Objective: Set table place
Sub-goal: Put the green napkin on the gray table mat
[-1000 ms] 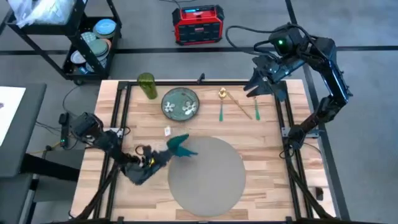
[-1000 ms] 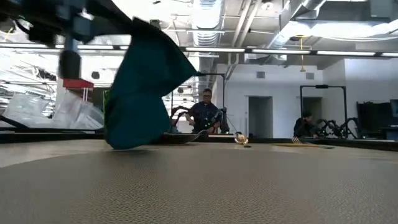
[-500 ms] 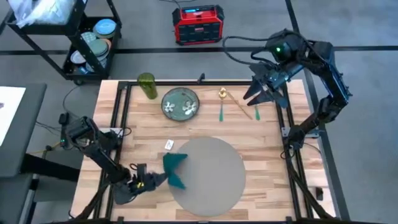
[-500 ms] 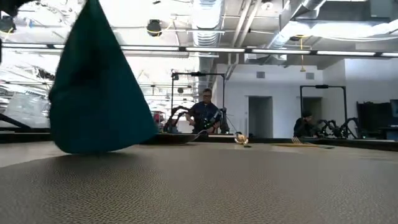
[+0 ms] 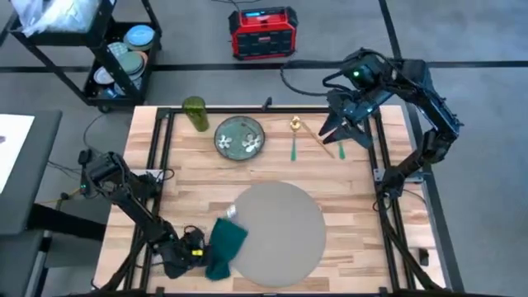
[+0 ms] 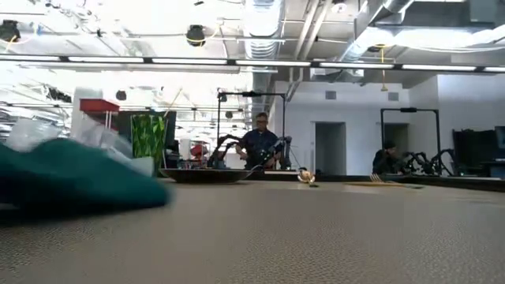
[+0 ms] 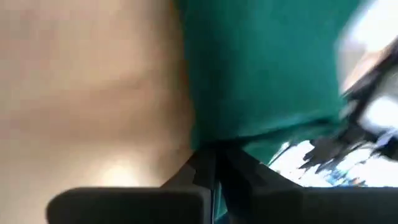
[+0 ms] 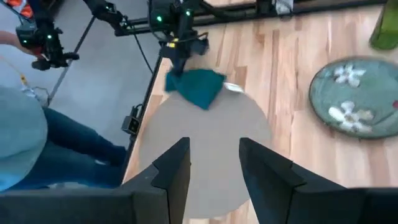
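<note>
From above, the light striped butcher-block wooden counter (image 5: 272, 169) carries a large flat round grey-beige placemat (image 5: 276, 233) at its near middle, with a teal folded cloth napkin (image 5: 223, 246) draped over the mat's left edge. The left tool (image 5: 195, 254) sits low at that edge, clenched on the napkin. A small round green floral plate (image 5: 240, 137) and a green glass tumbler (image 5: 195, 113) stand at the far side. The right tool (image 5: 334, 132) hovers above the green-handled cutlery (image 5: 294, 147). At counter level, the napkin (image 6: 71, 177) lies slumped on the mat (image 6: 316, 237). The left wrist shows dark fingers (image 7: 202, 171) pinching teal fabric (image 7: 261, 68). The right wrist shows its own fingers (image 8: 174, 171) spread apart, released, with the placemat (image 8: 211, 149) beyond them.
</note>
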`<state>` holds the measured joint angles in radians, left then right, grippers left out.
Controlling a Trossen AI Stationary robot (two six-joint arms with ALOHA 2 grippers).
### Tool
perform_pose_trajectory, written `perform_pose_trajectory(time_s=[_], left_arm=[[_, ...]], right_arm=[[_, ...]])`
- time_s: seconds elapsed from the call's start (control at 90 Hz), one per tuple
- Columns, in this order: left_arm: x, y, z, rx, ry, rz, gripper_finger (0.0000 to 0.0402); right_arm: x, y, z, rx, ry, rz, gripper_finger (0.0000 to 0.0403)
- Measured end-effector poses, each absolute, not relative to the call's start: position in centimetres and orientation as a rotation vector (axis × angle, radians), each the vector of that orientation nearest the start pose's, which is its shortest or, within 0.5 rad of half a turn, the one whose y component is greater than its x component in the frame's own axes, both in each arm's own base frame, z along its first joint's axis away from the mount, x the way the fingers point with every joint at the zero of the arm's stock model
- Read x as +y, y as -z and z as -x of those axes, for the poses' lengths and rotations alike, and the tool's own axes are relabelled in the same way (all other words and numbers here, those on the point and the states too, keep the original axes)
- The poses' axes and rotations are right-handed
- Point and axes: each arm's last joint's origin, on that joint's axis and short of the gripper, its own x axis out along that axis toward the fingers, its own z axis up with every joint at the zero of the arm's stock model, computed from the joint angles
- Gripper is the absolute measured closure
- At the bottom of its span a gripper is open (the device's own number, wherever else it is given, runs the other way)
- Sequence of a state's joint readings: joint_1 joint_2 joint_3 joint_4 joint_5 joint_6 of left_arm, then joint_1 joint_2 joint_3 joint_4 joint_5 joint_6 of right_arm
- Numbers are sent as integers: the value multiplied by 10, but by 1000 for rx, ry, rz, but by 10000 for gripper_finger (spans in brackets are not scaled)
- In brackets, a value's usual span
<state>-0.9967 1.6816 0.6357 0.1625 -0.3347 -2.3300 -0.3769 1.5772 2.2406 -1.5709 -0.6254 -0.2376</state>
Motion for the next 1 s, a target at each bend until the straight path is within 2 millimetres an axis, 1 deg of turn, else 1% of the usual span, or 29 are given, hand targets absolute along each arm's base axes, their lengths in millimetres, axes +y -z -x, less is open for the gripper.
perform_pose_trajectory(time_s=[0.144,0.233,0.3,0.356,0.411,0.533,0.622,0.722,0.844,0.956,1.0], left_arm=[[-245,-120,-164,976,-425,1596,402],[-248,-124,-166,975,-450,1598,402],[-248,-128,-170,944,-474,1607,402],[-247,-137,-177,892,-476,1608,402],[-246,-145,-184,872,-486,1592,402],[-239,-158,-188,889,-517,1486,398],[-235,-173,-190,892,-503,1481,386],[-228,-181,-187,891,-524,1466,366],[-225,-190,-186,886,-517,1485,339],[-225,-190,-186,887,-514,1487,323],[-226,-190,-185,887,-516,1493,321]], right_arm=[[-67,-486,-229,794,-343,-227,275],[-64,-475,-236,839,-367,-206,275],[-61,-459,-246,883,-389,-175,275],[-58,-444,-257,907,-423,-176,275],[-52,-428,-267,922,-493,-200,275],[-38,-397,-283,941,-624,-254,275],[-27,-375,-291,960,-692,-272,275],[-12,-352,-308,895,-748,-290,265],[7,-330,-328,765,-786,-257,238],[22,-310,-350,630,-765,-217,210],[29,-300,-360,617,-743,-206,202]])
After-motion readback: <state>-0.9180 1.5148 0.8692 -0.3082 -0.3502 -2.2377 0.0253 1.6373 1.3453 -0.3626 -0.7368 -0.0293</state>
